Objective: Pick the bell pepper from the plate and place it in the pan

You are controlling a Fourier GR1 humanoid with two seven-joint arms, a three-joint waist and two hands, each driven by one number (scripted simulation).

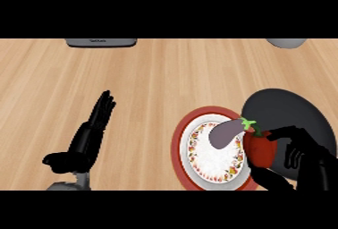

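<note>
so the red bell pepper [261,151] is right at the right-hand edge of the plate [177,147], overlapping its red rim, with the dark pan [284,112] just behind it. can't tell if it's lifted off the plate or resting on it. the right robot hand [309,156] is clamped on it: fingers curl over the pepper from the right side and the thumb comes round below it, nearer the bottom of the view. that hand also covers part of the pan's near side

also on the plate is a purple-grey eggplant [223,135], lying tilted across the white patterned middle, green stem end pointing at the pepper, touching it or very nearly. the plate and the pan are just beside each other, and the plate's rim looks like it overlaps the pan's edge

the left robot hand [89,134] is well apart on the left of the wooden table [165,76], fingers straight and pointing up, thumb out to the side, holding nothing

at the far edge there's a grey appliance [102,42] and a grey rounded thing [287,42], both cut off by the view
</note>
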